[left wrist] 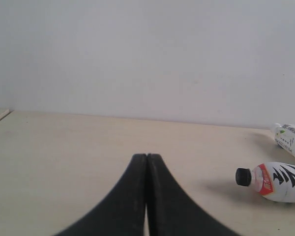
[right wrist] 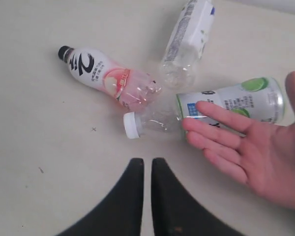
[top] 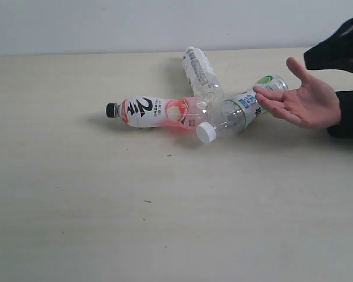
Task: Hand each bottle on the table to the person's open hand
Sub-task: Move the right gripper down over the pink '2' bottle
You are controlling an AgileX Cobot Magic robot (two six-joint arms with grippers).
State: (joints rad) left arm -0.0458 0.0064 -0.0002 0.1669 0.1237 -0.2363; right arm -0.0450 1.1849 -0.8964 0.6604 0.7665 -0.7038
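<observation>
Three bottles lie on their sides in a cluster on the table (top: 106,205). The black-capped bottle with the pink-white label (top: 153,111) (right wrist: 105,76) (left wrist: 278,182) is at the left. Behind it lies the white-print bottle (top: 200,71) (right wrist: 189,37) (left wrist: 291,140). The white-capped green-blue bottle (top: 241,110) (right wrist: 221,105) lies to the right. The person's open hand (top: 303,100) (right wrist: 255,147) hovers palm-up over that bottle's base end. No floral pear bottle is in view. My right gripper (right wrist: 147,161) is barely open and empty, short of the white cap. My left gripper (left wrist: 147,156) is shut, well left of the bottles. Only my right gripper shows in the exterior view.
A black sleeve (top: 347,114) follows the hand at the right edge, with my black right gripper above it. A pale wall (left wrist: 137,59) stands behind the table's far edge. Bare tabletop (right wrist: 39,147) stretches across the front and left.
</observation>
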